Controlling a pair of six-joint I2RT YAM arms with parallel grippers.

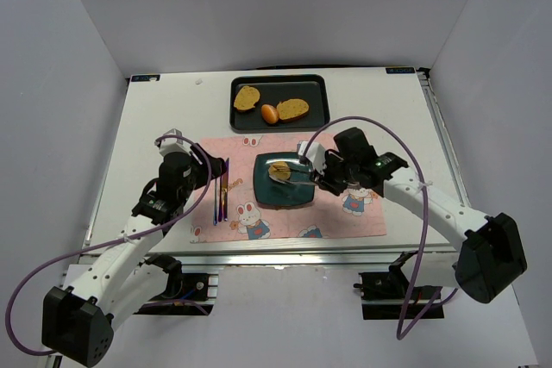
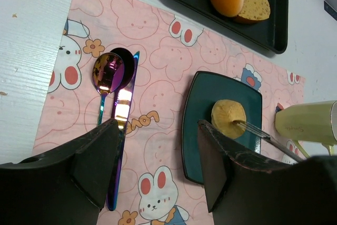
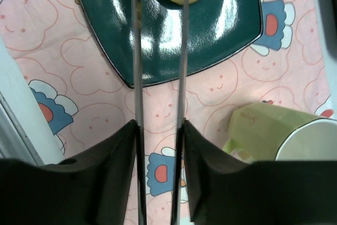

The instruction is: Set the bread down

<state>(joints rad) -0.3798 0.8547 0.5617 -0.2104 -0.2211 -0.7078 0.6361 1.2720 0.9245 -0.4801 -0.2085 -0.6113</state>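
The bun is seen lying on the teal plate, toward its far edge, in the middle of the pink mat. A pair of tongs is held in the right gripper, one metal arm laid along the inner face of each finger, with a gap left between the arms. The tongs are stretched across the plate to the bun. In the right wrist view one arm is seen crossing the bun's edge and the other passing just beside it; whether the bun is squeezed cannot be told. A pale green mug is set on the mat just right of the plate.

The left gripper is held over the mat's left part with its jaws spread wide and nothing between them. A spoon and a knife are laid side by side there. On the black tray behind the mat, two toast slices and an orange roll are kept.
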